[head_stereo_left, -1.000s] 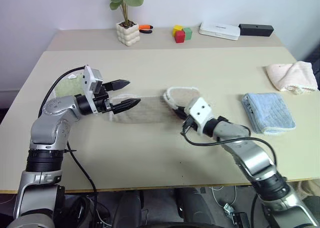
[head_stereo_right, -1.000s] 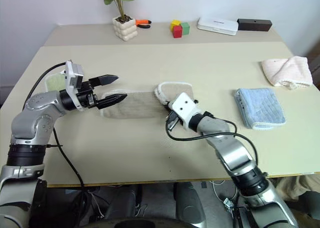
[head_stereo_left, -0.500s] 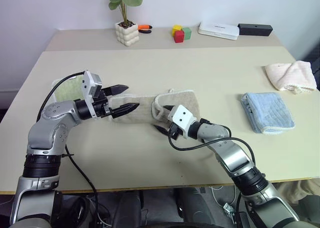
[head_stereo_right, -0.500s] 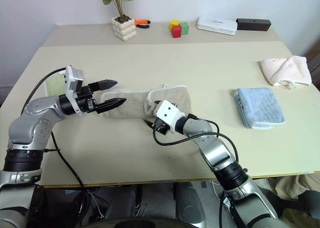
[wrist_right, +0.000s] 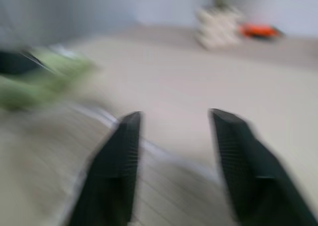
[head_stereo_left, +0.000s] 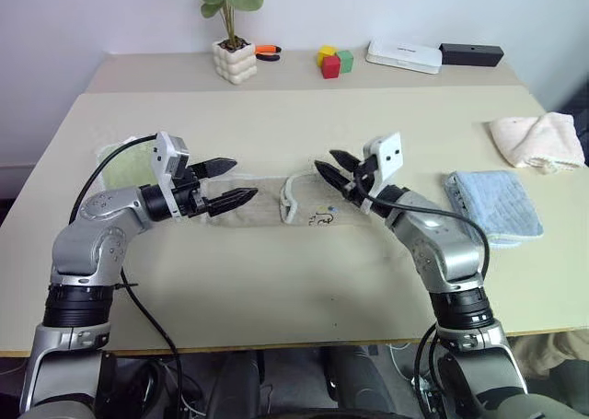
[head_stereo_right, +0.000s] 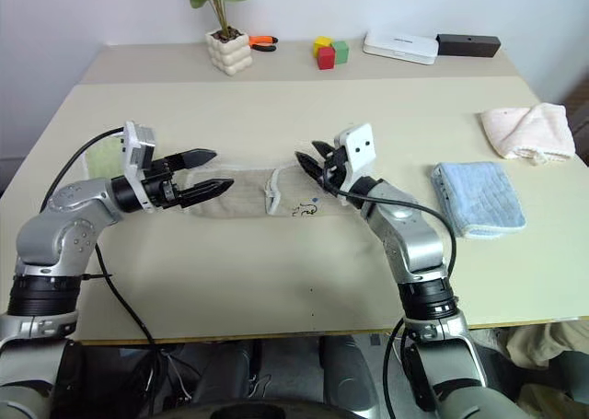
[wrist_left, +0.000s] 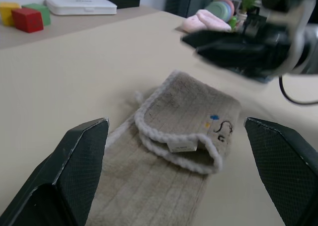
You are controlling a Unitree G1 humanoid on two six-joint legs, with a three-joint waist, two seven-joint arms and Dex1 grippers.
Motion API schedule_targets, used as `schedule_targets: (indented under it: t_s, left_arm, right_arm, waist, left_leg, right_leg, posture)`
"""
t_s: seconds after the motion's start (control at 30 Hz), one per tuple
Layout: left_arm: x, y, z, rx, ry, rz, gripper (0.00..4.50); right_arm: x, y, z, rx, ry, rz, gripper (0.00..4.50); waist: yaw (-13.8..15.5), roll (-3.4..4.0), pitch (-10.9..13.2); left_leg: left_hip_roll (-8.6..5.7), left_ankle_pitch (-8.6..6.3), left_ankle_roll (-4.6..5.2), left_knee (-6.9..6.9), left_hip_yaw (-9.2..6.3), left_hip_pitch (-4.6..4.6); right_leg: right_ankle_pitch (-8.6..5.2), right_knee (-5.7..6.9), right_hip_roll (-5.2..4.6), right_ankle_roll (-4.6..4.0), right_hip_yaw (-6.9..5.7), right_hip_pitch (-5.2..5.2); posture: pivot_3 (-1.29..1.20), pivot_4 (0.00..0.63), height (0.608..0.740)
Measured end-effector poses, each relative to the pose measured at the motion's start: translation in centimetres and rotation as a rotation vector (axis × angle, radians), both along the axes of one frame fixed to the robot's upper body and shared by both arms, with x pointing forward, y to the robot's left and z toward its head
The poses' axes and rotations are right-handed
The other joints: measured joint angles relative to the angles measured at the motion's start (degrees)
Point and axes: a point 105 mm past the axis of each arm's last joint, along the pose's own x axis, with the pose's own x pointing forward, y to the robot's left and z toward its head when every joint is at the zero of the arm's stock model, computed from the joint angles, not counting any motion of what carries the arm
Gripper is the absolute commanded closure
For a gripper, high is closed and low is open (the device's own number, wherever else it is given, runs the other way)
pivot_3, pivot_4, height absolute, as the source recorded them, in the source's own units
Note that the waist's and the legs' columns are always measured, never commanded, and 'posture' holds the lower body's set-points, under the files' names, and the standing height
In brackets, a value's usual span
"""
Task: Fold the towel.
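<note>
Beige-tan towel [head_stereo_left: 276, 203], white edging, dark embroidered mark with blue and yellow dots. Right of towel: light blue cloth [head_stereo_left: 495, 205], pale pink towel [head_stereo_left: 538, 140]. Left: green cloth [head_stereo_left: 127, 166]. Cream counter [head_stereo_left: 304, 281].

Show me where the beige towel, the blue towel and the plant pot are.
beige towel [head_stereo_left: 313, 209]: left eye view, on its folded-over right part.
blue towel [head_stereo_left: 495, 205]: left eye view, middle of its top face.
plant pot [head_stereo_left: 236, 62]: left eye view, on its white front.

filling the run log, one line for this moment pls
towel: right end folded over, flat on table | left gripper: open, empty | right gripper: open, above towel
</note>
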Motion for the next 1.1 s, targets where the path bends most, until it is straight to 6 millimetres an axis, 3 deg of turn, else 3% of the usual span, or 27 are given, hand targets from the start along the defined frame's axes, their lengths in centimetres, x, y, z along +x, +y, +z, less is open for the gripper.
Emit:
schedule_targets:
  t_s: [0.03, 0.17, 0.4, 0.53, 0.73, 0.97, 1.1]
  left_arm:
    - [-0.3, -0.3, -0.1, -0.013, 0.014, 0.007, 0.00]
    - [-1.1, -0.8, -1.9, -0.074, 0.161, 0.064, 0.00]
    - [-3.0, -1.1, -3.7, -0.125, 0.278, 0.135, 0.00]
    - [-4.1, -1.6, -4.0, -0.220, 0.353, 0.179, 0.00]
    - [-5.3, -1.5, -5.0, -0.341, 0.496, 0.285, 0.00]
    - [-6.0, 0.7, -6.3, -0.485, 0.617, 0.498, 0.00]
    - [-6.4, 1.9, -6.9, -0.563, 0.692, 0.581, 0.00]
  right_arm:
    - [0.2, -0.2, -1.0, -0.008, 0.011, -0.025, 4.44]
    - [0.3, 0.2, -3.8, 0.009, 0.055, -0.057, 4.44]
    - [0.3, 0.9, -5.9, -0.148, 0.003, -0.064, 4.44]
    - [0.1, 1.1, -5.7, -0.122, 0.020, -0.020, 3.18]
    - [0.6, 1.0, -3.1, -0.089, -0.027, 0.020, 0.11]
    - [-1.8, -0.9, 2.1, -0.060, -0.119, 0.238, 0.05]
    - [-3.3, -2.7, 3.1, -0.124, -0.093, 0.322, 0.05]
  waist:
    - [-0.1, 0.00, 0.0]
    - [-0.2, 0.01, 0.0]
    - [0.1, -0.08, -0.1]
    - [0.1, -0.13, -0.1]
    - [0.1, -0.12, -0.1]
    - [0.4, -0.10, 0.0]
    - [0.3, -0.10, -0.1]
  left_leg:
    - [0.01, 0.00, 0.00, -0.01, 0.00, 0.01]
    - [0.01, 0.00, 0.00, 0.02, 0.00, 0.03]
    - [0.00, 0.00, -0.01, 0.03, 0.00, 0.14]
    - [0.01, -0.03, 0.00, -0.02, -0.02, 0.58]
    - [0.00, -0.03, 0.00, -0.09, -0.03, 0.68]
    - [-0.01, -0.04, 0.01, -0.09, -0.06, 0.68]
    - [0.00, -0.05, 0.03, -0.11, -0.06, 0.73]
  right_leg:
    - [0.00, 0.02, 0.01, 0.00, 0.00, -0.01]
    - [0.00, 0.11, 0.00, 0.00, 0.02, -0.04]
    - [0.00, 0.11, -0.01, -0.01, 0.02, 0.10]
    - [-0.01, -0.10, -0.02, -0.01, 0.01, 0.62]
    - [-0.01, -0.17, -0.01, -0.01, 0.00, 0.72]
    - [-0.01, -0.35, -0.06, -0.01, -0.03, 0.84]
    - [-0.09, -0.43, -0.04, -0.16, -0.03, 0.90]
  posture:
    - [0.00, 0.150, 0.740]
    - [0.00, 0.150, 0.740]
    - [0.00, 0.150, 0.740]
    - [0.00, 0.150, 0.740]
    - [0.00, 0.150, 0.740]
    - [0.00, 0.150, 0.740]
    - [0.00, 0.150, 0.740]
